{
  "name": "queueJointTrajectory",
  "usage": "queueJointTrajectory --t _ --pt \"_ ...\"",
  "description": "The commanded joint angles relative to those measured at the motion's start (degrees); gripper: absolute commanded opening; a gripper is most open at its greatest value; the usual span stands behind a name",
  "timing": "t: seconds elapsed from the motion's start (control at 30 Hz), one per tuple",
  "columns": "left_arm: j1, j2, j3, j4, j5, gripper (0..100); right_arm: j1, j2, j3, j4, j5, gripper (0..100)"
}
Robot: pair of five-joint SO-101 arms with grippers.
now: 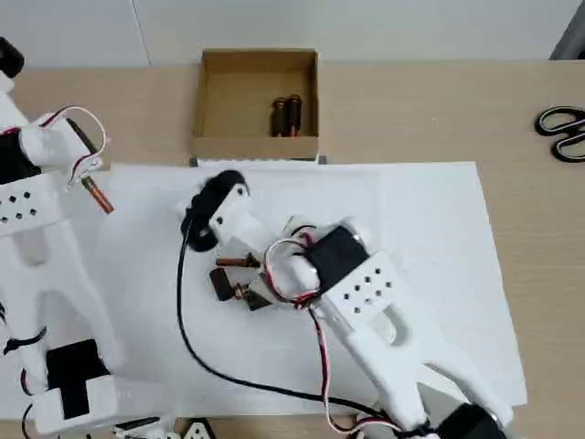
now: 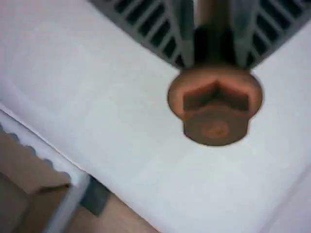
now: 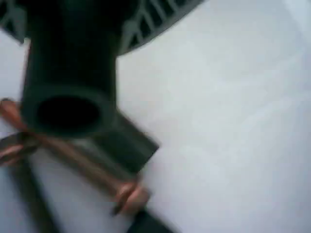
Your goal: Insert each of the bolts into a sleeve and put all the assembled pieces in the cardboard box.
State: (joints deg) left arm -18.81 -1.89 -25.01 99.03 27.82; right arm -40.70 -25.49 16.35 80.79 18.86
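White sheet (image 1: 411,229) underlies left pincer (image 2: 212,46) clamped on copper hex-headed bolt (image 2: 214,104), right pincer (image 3: 77,19) gripping black sleeve (image 3: 68,92).

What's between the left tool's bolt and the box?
Just bare white sheet, up to its edge at the box; the high view shows it. The left tool is shut on the bolt.

No legible text, labels, nos. or signs in any view. Walls of cardboard box (image 1: 259,146): plain, no print seen. Head face of bolt (image 2: 214,104): too blurred to read any mark. Body of sleeve (image 3: 68,73): no mark legible.
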Motion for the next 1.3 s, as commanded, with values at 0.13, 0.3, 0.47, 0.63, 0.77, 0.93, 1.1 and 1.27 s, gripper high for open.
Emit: queueJointTrajectory --t 0.13,0.3,0.47,0.63,0.77,0.93,1.1,1.27 --pt "9.23 -3.87 -3.74 -8.88 2.20 1 7.43 -8.75 0.18 -21.41 -8.97 0.4" --pt "11.96 -7.30 -4.53 -23.91 2.46 1 13.93 -14.73 10.20 -36.44 -20.92 0.4" --pt "19.60 -7.91 -4.44 -29.27 1.93 1 13.93 -17.89 23.65 -54.64 -24.26 0.4" --pt "26.11 -7.82 -4.62 -29.45 -2.99 1 12.35 -16.40 27.16 -62.29 -21.19 0.4" --pt "27.60 -8.79 -4.44 -29.10 -2.73 1 11.74 -12.44 27.08 -62.90 -19.34 0.4" --pt "27.69 -9.23 -5.05 -22.24 3.25 1 11.65 -9.10 26.64 -62.99 -19.43 0.4" --pt "27.96 -9.14 -6.29 -14.07 5.45 1 11.65 -8.22 26.46 -63.43 -19.60 0.4" --pt "28.48 -8.62 -5.93 -13.54 5.54 1 9.89 -8.31 26.81 -62.99 -19.43 0.3"
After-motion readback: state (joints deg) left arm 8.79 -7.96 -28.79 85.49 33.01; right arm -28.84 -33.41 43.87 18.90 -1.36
